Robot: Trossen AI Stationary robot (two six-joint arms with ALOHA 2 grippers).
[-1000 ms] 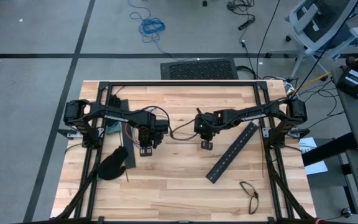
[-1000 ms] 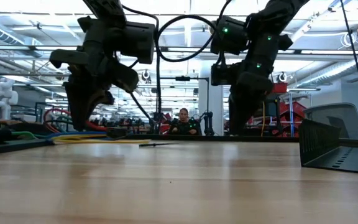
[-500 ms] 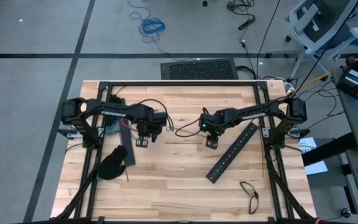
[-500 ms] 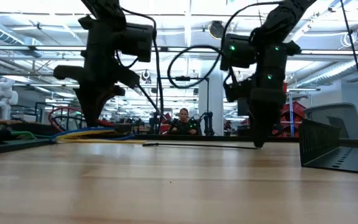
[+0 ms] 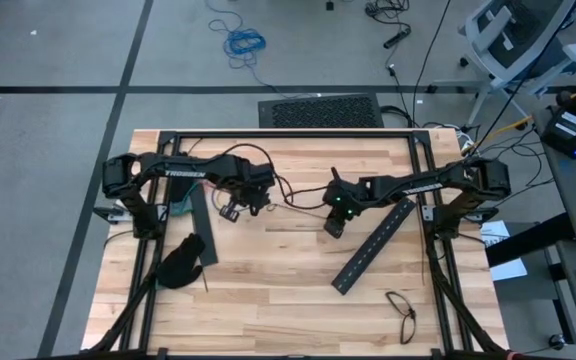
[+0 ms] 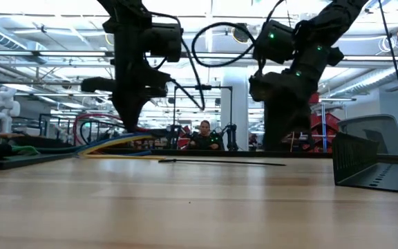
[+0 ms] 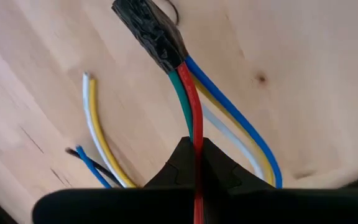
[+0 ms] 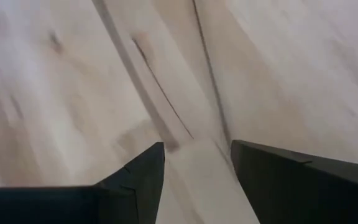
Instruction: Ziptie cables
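Observation:
The cables [image 7: 229, 118] are a bundle of red, blue, yellow, white and green wires, bound at one end with black tape [image 7: 151, 31]. My left gripper [image 7: 194, 142] is shut on them at the table's middle left [image 5: 233, 212]. In the low view the cables [image 6: 109, 144] slope from the table up to that gripper [image 6: 131, 128]. A thin dark ziptie [image 6: 220, 162] lies flat on the wood. My right gripper [image 8: 197, 152] hangs open over the table's middle [image 5: 333, 225], with a thin dark strip [image 8: 163, 93] on the wood ahead of its fingers. My left gripper pinches the red wire [image 7: 194, 127] between its two fingers, a short way back from the taped end. The fingers come from above, pointing down. The other wires pass beside the fingers. The held stretch is raised, and the bundle's far part [image 6: 81, 151] rests on the table.
A long black slotted bar [image 5: 373, 245] lies slantwise at the right, another [image 5: 200, 225] at the left beside a black glove [image 5: 180, 262]. Glasses [image 5: 403, 312] lie near the front right. A person [image 6: 204, 135] sits beyond the table.
My left gripper has gone up and toward the far edge, rolling about its own line, and has raised the held part of the cables off the table. My right gripper has rolled and drawn back up from the ziptie's end; the ziptie now lies flat at full length.

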